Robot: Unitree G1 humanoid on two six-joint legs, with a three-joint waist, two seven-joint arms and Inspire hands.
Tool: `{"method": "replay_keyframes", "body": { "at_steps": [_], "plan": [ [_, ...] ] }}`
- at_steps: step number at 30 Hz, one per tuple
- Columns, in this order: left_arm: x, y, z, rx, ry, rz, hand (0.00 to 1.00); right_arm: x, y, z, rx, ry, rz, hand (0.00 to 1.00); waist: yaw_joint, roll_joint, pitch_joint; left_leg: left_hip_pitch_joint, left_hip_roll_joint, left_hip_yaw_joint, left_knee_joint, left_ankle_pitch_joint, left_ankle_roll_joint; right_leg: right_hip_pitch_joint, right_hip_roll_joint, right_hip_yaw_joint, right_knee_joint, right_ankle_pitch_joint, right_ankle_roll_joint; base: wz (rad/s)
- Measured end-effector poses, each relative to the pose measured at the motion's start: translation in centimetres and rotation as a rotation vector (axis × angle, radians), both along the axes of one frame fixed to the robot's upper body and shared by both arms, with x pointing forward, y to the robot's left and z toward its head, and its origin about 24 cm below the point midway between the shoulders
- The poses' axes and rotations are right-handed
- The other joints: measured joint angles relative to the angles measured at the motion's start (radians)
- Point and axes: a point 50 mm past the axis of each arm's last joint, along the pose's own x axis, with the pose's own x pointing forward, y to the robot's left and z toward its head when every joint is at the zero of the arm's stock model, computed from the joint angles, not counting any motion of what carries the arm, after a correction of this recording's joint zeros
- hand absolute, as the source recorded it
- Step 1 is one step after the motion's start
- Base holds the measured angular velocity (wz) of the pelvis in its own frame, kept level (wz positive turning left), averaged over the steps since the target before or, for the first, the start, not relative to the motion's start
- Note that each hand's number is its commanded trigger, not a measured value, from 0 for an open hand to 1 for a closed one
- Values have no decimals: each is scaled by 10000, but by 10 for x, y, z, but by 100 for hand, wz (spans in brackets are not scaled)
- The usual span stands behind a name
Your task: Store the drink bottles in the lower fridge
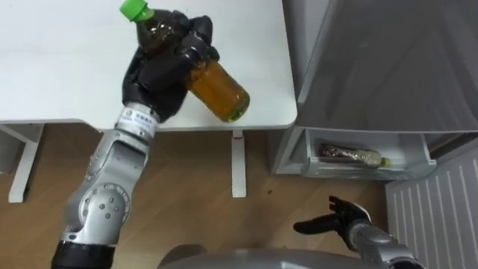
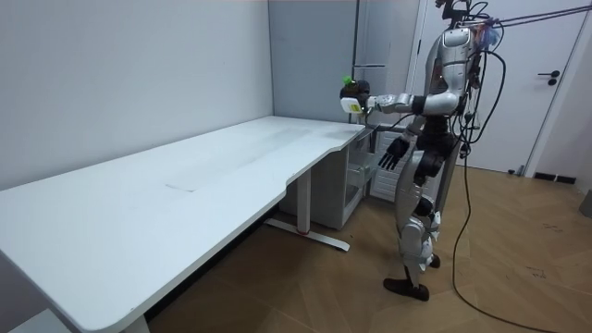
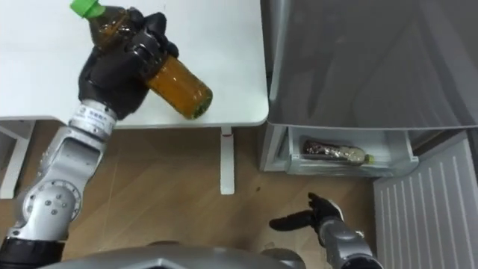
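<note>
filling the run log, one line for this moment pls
left hand: shut on tea bottle, over table edge | right hand: open, low | lower fridge drawer: open, second bottle lying inside

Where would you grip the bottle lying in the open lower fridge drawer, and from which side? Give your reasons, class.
Probably around the middle of its body, from above. The bottle lies on its side along the drawer, whose walls close off front and ends, so only its upper side is free. The open right hand hangs nearest; the left hand holds the green-capped bottle.
</note>
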Motion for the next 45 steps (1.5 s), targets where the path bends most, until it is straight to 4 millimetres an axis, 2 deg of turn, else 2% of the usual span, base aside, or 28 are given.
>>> {"method": "replay_keyframes", "body": {
  "at_steps": [1, 5, 7, 13, 19, 22, 24, 27, 30, 37, 45],
  "plan": [
    [0, 0, -2, -30, 95, 6, 100, 4, 4, 2, 112, -172, 143, 0, 29, -65, 18, 27, 2, -1, 2, 0, 0, 18, 3, -10, -14, 0, -1, 0],
    [-1, 1, -11, -282, 500, 44, 100, 14, 16, 11, 676, -794, 715, 0, 133, -270, 11, 40, 3, -8, 33, -1, 1, 48, 1, -22, -15, 11, -14, 0],
    [-2, 1, -16, -167, 745, -22, 100, 25, 23, 24, 1253, -1442, 1298, 0, 148, -360, 36, -50, 6, -18, 131, -5, 3, 9, 8, -13, -5, 18, -24, 0],
    [-6, 3, -31, 640, 1137, -408, 100, 37, 30, 45, 2409, -2138, 2887, 0, 156, -347, 40, -311, 55, -24, 419, -46, 47, -65, 19, -59, 148, 43, -50, 1],
    [-10, 6, -46, 1788, 1496, -984, 100, 46, 27, 62, 2433, -2180, 4925, 0, 260, -364, 25, -518, 67, -21, 539, -75, 93, -328, 8, 27, 366, 58, -48, -1],
    [-14, 7, -57, 2270, 1904, -1197, 100, 47, 26, 67, 2621, -2060, 5324, 0, 389, -371, 28, -477, 75, -11, 533, -71, 93, -335, 8, 53, 423, 59, -51, 0],
    [-16, 9, -63, 2542, 2151, -1217, 100, 48, 26, 71, 2707, -2130, 5558, 0, 406, -400, 37, -478, 78, -11, 539, -70, 94, -336, 8, 52, 425, 59, -51, 0],
    [-17, 11, -66, 2822, 2284, -1289, 100, 49, 25, 73, 2835, -2134, 5784, 0, 434, -512, 94, -504, 79, -12, 557, -70, 94, -338, 8, 50, 410, 59, -51, 0],
    [-18, 13, -66, 2907, 2301, -1309, 100, 50, 27, 78, 3052, -2239, 6087, 0, 422, -563, 91, -558, 78, -29, 694, -82, 102, -340, 10, 44, 402, 60, -50, 0],
    [-19, 14, -68, 2932, 2304, -1476, 100, 51, 31, 85, 3790, -2501, 6238, 0, 442, -554, 84, -503, 78, -51, 683, -83, 104, -280, 15, 34, 408, 64, -51, 0],
    [-31, 8, -90, 3810, 2939, -2402, 100, 49, 38, 86, 5101, -2665, 5845, 0, 425, -459, 100, -508, 104, -28, 702, -89, 111, -314, 9, 37, 529, 66, -56, 0]
  ]
}}
